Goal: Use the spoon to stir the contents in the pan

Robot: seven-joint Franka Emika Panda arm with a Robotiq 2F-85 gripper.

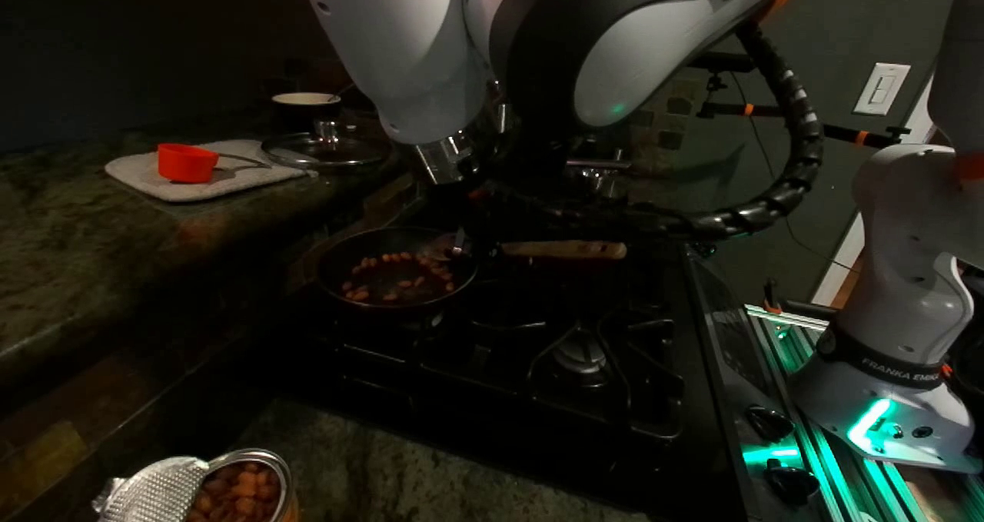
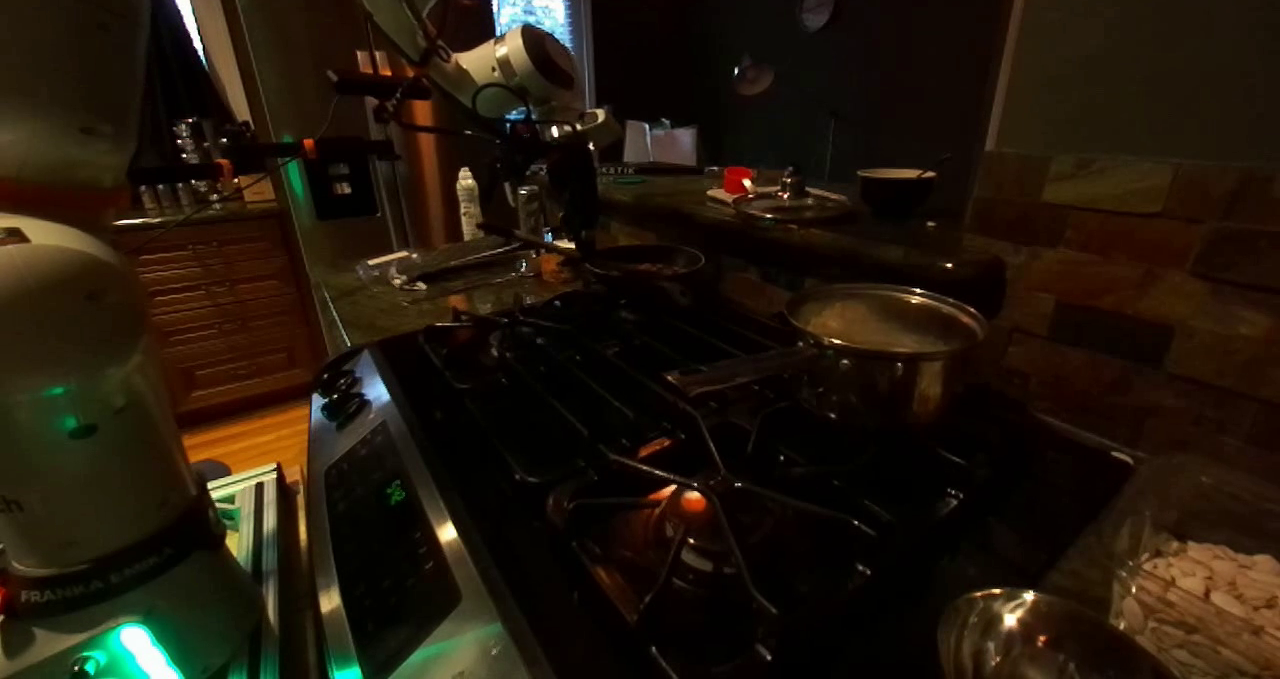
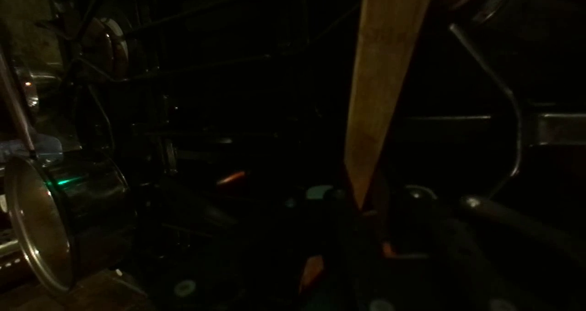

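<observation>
The dark pan point(image 1: 330, 295) stands on a back burner of the stove, with brown beans point(image 1: 403, 282) spread in it. It also shows in an exterior view point(image 2: 660, 259). A wooden handle point(image 1: 565, 250) stretches from the pan's side toward the stove front; in the wrist view point(image 3: 384, 63) it tapers down to the jaws. My gripper point(image 1: 460, 241) points down at the pan's handle side. A pale reddish piece point(image 1: 440, 248), perhaps the spoon, shows in the pan beside the fingertips; the rest is hidden. The jaws point(image 3: 368, 201) are closed on the spoon.
A steel pot point(image 2: 890, 384) with its handle toward the front stands along the back; it shows in the wrist view point(image 3: 98, 210). The raised counter bears a glass lid point(image 1: 330, 153), red cup point(image 1: 186, 162) and dark bowl point(image 1: 306, 113). An open can point(image 1: 286, 491) stands beside the stove.
</observation>
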